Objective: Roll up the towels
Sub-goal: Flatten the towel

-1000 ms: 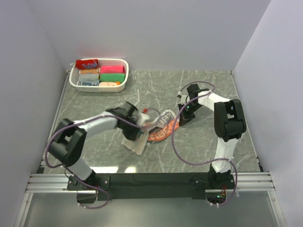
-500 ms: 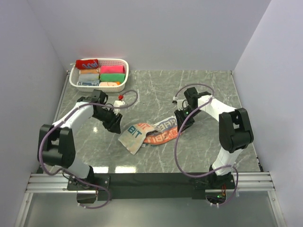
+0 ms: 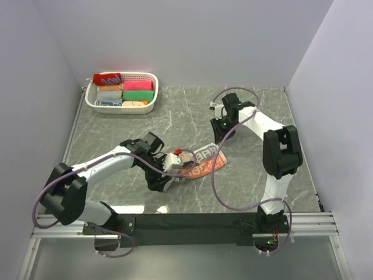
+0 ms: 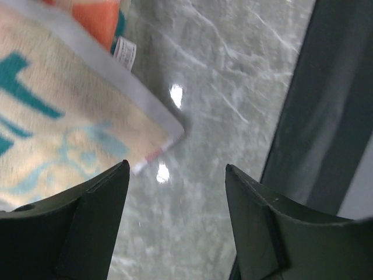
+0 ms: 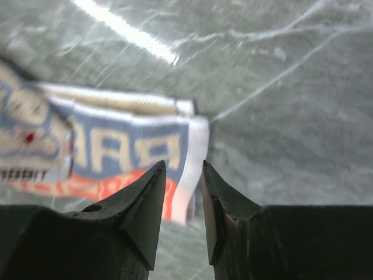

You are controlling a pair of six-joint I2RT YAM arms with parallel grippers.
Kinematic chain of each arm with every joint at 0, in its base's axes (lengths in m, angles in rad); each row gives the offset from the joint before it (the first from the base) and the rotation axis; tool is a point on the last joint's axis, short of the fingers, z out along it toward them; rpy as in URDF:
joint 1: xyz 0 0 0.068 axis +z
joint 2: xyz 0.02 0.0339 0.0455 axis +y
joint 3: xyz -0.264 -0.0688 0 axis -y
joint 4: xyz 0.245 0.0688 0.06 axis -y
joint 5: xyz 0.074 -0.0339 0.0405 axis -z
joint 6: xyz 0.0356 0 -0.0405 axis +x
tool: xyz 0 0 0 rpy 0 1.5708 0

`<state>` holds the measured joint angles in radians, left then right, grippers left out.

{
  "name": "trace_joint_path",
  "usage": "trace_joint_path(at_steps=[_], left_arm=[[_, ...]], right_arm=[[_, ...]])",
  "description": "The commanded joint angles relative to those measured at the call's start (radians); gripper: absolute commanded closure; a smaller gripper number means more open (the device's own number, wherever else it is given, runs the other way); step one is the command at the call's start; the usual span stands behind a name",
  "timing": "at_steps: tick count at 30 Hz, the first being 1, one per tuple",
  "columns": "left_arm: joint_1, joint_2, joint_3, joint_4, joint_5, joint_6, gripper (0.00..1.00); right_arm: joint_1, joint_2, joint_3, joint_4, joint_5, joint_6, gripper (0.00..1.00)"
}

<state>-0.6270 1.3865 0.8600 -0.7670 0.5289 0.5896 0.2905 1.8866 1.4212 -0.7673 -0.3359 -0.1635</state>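
The red towel (image 3: 205, 168) lies as a flat strip on the marble table (image 3: 250, 150), well apart from the white basket (image 3: 119, 108), nearer the arms and to its right; its blue end, with pale letters and a white hem, is the end farthest from the basket. The towel's other end is turned over, showing its cream reverse (image 4: 52, 116) with teal print; one corner rests flat on the marble, with a small white label (image 4: 124, 50) beside an orange patch.

The left gripper (image 4: 176, 166) hangs over that corner; its jaws stand wide apart, with only the towel's edge and bare marble between them, and they hold nothing. Half a second ago this gripper stood back toward the basket and left the cream end in plain sight; now it and its arm cover most of that end from above.

The right gripper (image 5: 182, 166) has its jaws narrowly parted; the white hem shows through the gap below them, lying flat and not pinched. Half a second ago it sat at the blue end; now it has drawn off that end, well to the right of the basket.

The strip lies much where it lay; the basket holds the same coloured rolls (image 3: 138, 86), packed side by side; a dark rail (image 4: 315, 116) runs past the cream corner, on the side away from the basket.
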Motion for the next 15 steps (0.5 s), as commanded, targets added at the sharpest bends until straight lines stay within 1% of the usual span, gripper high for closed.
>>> trace_joint_path(at_steps=[1, 5, 6, 9, 10, 12, 13, 14, 15], left_arm=[[-0.063, 0.055, -0.004, 0.118, -0.085, -0.089, 0.27], [-0.121, 0.118, -0.019, 0.173, -0.179, -0.131, 0.27], [-0.125, 0.129, -0.021, 0.188, -0.213, -0.135, 0.27], [-0.129, 0.167, -0.024, 0.205, -0.256, -0.157, 0.28], [-0.129, 0.189, -0.024, 0.21, -0.276, -0.16, 0.32], [-0.129, 0.206, -0.029, 0.218, -0.297, -0.163, 0.42], [-0.131, 0.221, -0.03, 0.218, -0.314, -0.169, 0.55], [-0.129, 0.223, -0.032, 0.218, -0.322, -0.174, 0.63], [-0.126, 0.211, -0.033, 0.221, -0.331, -0.186, 0.78]], right_arm=[[0.024, 0.066, 0.048, 0.034, 0.081, 0.041, 0.61], [0.044, 0.135, 0.081, 0.023, 0.113, 0.055, 0.61], [0.052, 0.141, 0.082, 0.023, 0.116, 0.055, 0.61], [0.059, 0.157, 0.074, 0.025, 0.12, 0.056, 0.62], [0.065, 0.161, 0.071, 0.023, 0.118, 0.053, 0.65], [0.065, 0.169, 0.065, 0.022, 0.109, 0.053, 0.78], [0.064, 0.169, 0.059, 0.022, 0.107, 0.055, 0.88], [0.064, 0.164, 0.056, 0.022, 0.104, 0.052, 0.94], [0.064, 0.158, 0.045, 0.019, 0.104, 0.05, 0.98]])
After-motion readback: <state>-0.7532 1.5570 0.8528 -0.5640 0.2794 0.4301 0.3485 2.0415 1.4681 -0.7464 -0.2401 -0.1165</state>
